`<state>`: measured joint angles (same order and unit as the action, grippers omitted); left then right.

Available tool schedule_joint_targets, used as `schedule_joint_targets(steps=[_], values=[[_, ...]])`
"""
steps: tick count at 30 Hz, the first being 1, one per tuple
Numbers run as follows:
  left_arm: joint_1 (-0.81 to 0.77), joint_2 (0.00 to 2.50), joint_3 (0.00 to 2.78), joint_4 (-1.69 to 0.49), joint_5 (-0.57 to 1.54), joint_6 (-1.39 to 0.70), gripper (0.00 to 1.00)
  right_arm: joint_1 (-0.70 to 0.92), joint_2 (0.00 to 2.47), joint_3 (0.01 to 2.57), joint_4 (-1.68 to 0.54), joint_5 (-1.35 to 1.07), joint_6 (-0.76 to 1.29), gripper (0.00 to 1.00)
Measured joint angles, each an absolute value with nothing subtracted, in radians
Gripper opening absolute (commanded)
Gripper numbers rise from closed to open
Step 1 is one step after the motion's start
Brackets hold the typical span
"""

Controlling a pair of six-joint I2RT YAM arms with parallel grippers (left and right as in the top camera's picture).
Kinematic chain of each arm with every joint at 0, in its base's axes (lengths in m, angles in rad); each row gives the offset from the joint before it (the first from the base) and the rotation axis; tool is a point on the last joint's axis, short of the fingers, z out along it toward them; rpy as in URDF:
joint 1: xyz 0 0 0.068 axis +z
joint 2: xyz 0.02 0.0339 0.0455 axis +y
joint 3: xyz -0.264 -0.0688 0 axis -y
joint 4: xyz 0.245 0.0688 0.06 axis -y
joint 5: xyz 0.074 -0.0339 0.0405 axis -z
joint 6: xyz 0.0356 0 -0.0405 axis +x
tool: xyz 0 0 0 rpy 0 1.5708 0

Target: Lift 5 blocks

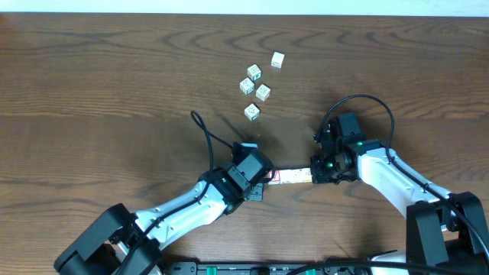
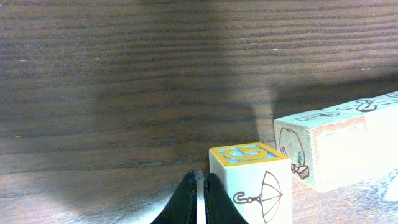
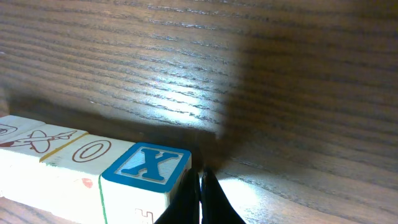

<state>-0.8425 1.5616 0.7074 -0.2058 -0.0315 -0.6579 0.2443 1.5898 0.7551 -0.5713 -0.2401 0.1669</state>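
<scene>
Cubes of printed wood form a short row [image 1: 290,176] on the dark wooden table [image 1: 114,92] between the left hand [image 1: 263,183] and right hand [image 1: 315,174], both pinched shut, holding nothing, just beside its ends. Farther back sit five pale cubes [image 1: 263,92].

The blocks [image 1: 289,176] except the yellow-topped one sit end to end in one row, the blue-edged X block [image 3: 146,171] at one end.
</scene>
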Motion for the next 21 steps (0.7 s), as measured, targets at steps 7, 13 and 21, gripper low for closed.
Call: schedule_joint_targets(steps=[7, 13, 21], values=[[-0.842, 1.562, 0.706, -0.363, -0.069, -0.665, 0.08, 0.244, 1.590, 0.754, -0.572, -0.240, 0.167, 0.01], [-0.847, 1.557, 0.713, -0.431, -0.057, -0.680, 0.07, 0.244, 1.590, 0.752, -0.571, -0.240, 0.167, 0.01], [-0.929, 1.558, 0.713, -0.364, 0.023, -0.713, 0.08, 0.244, 1.590, 0.752, -0.571, -0.240, 0.167, 0.01]])
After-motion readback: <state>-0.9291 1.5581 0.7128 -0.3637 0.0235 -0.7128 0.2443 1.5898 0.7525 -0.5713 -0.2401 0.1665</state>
